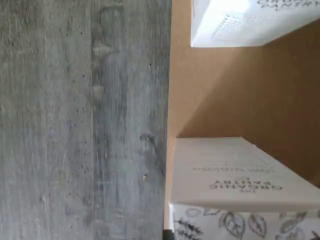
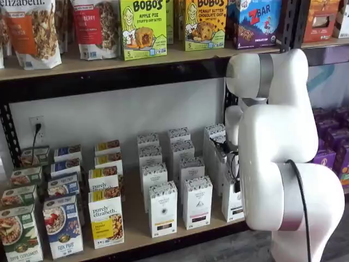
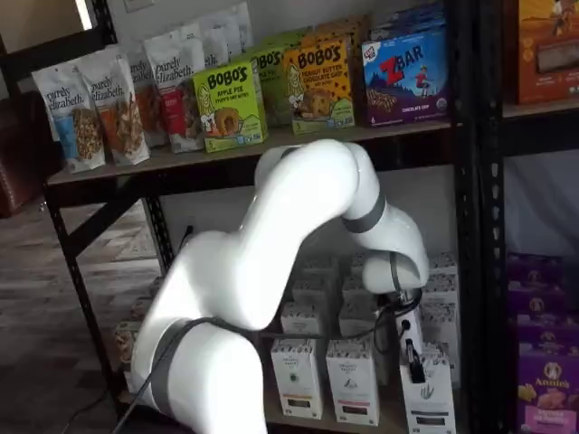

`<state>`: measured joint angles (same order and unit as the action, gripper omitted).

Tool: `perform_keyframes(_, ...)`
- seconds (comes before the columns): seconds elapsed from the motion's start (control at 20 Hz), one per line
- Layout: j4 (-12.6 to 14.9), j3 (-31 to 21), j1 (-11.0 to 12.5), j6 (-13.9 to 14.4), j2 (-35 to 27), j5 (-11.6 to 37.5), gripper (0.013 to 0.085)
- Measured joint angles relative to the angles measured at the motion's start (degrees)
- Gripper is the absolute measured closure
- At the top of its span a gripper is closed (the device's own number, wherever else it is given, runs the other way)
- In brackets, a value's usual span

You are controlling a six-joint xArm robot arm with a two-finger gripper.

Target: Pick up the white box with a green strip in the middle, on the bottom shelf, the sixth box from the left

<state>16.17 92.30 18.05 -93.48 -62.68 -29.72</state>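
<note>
- Here, in the wrist view, a white box [image 1: 235, 172] printed "Organic Pantry" stands at the front edge of the bottom shelf [image 1: 240, 95], leaf drawings on its next face; a second white box [image 1: 250, 22] with the same lettering, cut off, sits apart from it across bare tan board, and grey wood-grain floor [image 1: 80, 120] fills the rest.
- In a shelf view, my white arm [image 2: 278, 153] blocks the right end of the bottom shelf [image 2: 131, 226], and my gripper [image 2: 235, 183] shows only as a dark finger against the front white box [image 2: 232, 202] of the rightmost row; a green strip on it I cannot make out.
- To the left stand rows of white boxes, "purely elizabeth." boxes [image 2: 106, 218] and a "Flax Plus" box [image 2: 62, 226]; above, "Bobo's Apple Pie" [image 2: 143, 28] and "ZBar" [image 2: 256, 22].
- In a shelf view, my black finger [image 3: 413, 354] hangs onto the top of the rightmost front white box [image 3: 429, 398]; I cannot tell whether my fingers are apart or closed.
</note>
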Motion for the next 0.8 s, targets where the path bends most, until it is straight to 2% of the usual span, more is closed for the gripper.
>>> perform_keyframes(0.3,0.82,-3.81,0.33,0.59,2.11,3.38,0.049)
perform_keyframes(0.55,3.92,-10.65,0.5,3.56,6.05,7.24,0.049)
perform_keyframes(0.7,7.5,-16.36,0.69,6.96,9.53,9.85,0.049)
perform_keyframes(0.8,7.58,-19.94,0.58,7.29,12.06,10.45,0.049)
